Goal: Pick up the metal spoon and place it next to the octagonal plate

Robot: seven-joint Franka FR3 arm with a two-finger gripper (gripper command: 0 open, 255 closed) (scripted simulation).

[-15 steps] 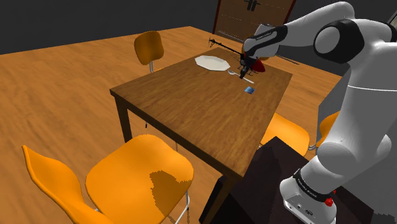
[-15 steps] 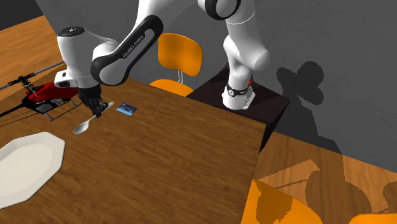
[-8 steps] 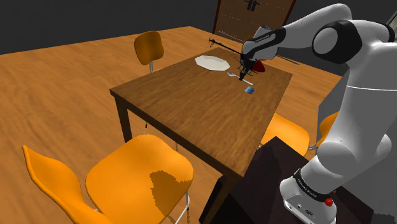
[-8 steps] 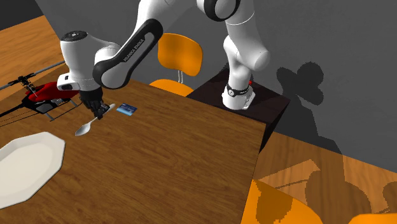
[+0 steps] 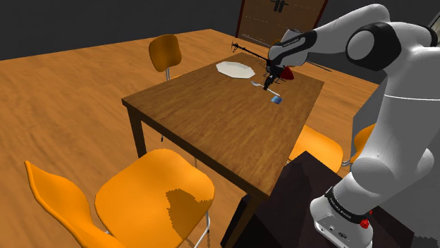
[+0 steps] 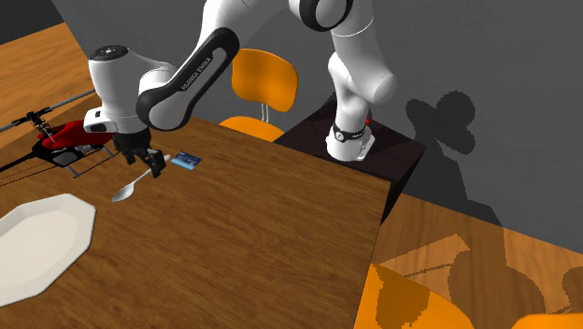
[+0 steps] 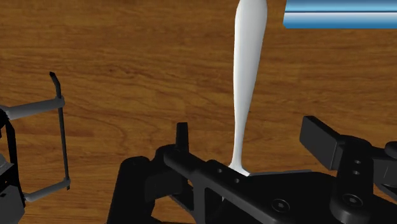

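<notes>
A pale spoon [image 6: 129, 188] lies flat on the brown wooden table [image 6: 262, 243], its bowl pointing toward the white octagonal plate [image 6: 37, 238] a short way off. My black gripper [image 6: 140, 161] hovers just over the handle end with its fingers open. In the wrist view the spoon's handle [image 7: 247, 83] runs out between the spread fingers of the gripper [image 7: 252, 136] and neither one touches it. From the shoulder view the gripper [image 5: 268, 83] stands over the spoon [image 5: 258, 82], with the plate [image 5: 235, 69] to the shoulder view's left of it.
A red toy helicopter [image 6: 63, 142] with long rotor blades stands just behind the gripper, its skids [image 7: 38, 146] close beside the fingers. A small blue card [image 6: 187, 161] lies next to the spoon's handle. Orange chairs [image 5: 151, 190] surround the table.
The fingers were shut on the spoon's handle and have now spread apart. The spoon has been let go and rests on the table.
</notes>
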